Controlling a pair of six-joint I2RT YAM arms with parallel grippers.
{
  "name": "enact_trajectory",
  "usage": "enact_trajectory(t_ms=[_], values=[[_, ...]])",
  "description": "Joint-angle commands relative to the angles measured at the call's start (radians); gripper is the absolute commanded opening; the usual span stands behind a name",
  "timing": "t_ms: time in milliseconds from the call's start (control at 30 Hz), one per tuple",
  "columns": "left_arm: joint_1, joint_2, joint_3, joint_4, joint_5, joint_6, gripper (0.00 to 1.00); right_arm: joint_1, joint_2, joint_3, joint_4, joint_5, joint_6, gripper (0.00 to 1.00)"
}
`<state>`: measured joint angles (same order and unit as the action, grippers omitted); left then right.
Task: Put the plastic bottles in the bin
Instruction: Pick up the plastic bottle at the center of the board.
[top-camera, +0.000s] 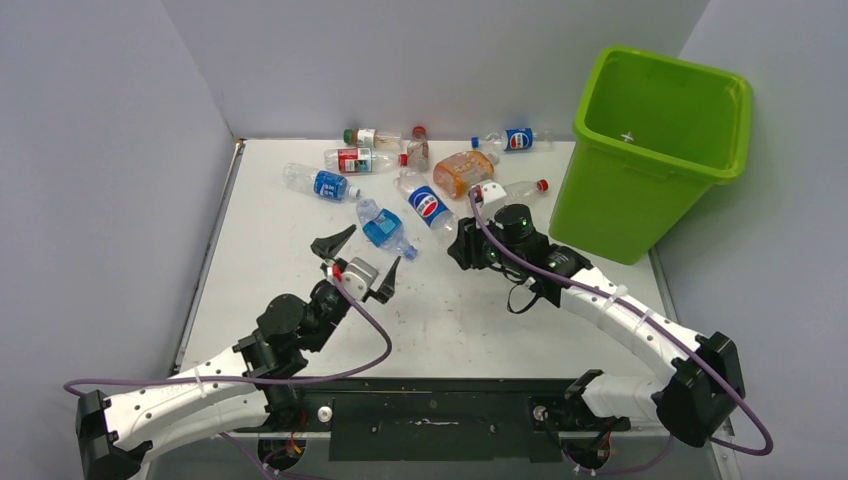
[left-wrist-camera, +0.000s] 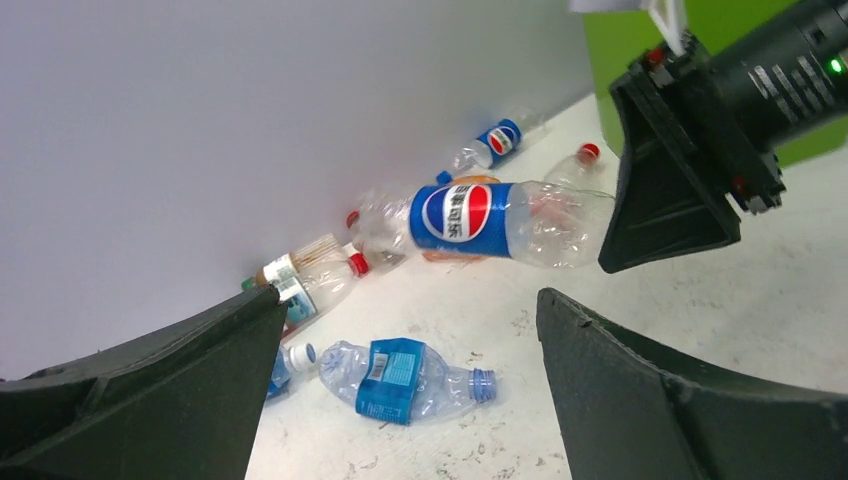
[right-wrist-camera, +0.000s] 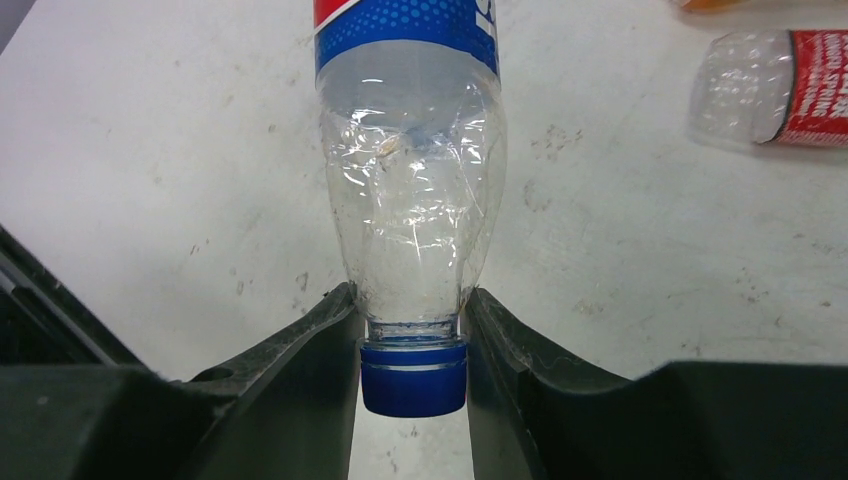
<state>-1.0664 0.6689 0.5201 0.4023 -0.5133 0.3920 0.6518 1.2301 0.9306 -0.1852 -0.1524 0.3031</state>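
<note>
Now the right gripper pinches the Pepsi bottle by its neck over the table; the bin stands at two o'clock. The left gripper, at nine o'clock, gapes wide, empty.

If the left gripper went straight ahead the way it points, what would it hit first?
Probably the back wall, beyond the bottles, though depth is unclear.

Left arm and right arm carried white shells, black joints and purple cables; gripper fingers were black wedges.
</note>
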Motion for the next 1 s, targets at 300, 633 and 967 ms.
enact_trajectory(t_ms=[300,633,967], values=[[-0.031,-0.046,-0.104,-0.123,0.407,0.392,0.96,0.158,-0.14,0.245,-0.575,-0.037,0.003,0.05],[-0.191,0.062,-0.146,-0.077,0.09,0.661,0.96,0.247,-0.113,0.283,-0.712,-0.04,-0.032,0.05],[-0.194,0.128,-0.148,-0.043,0.088,0.677,0.96,0.385,-0.089,0.345,-0.726,-0.065,-0.03,0.05]])
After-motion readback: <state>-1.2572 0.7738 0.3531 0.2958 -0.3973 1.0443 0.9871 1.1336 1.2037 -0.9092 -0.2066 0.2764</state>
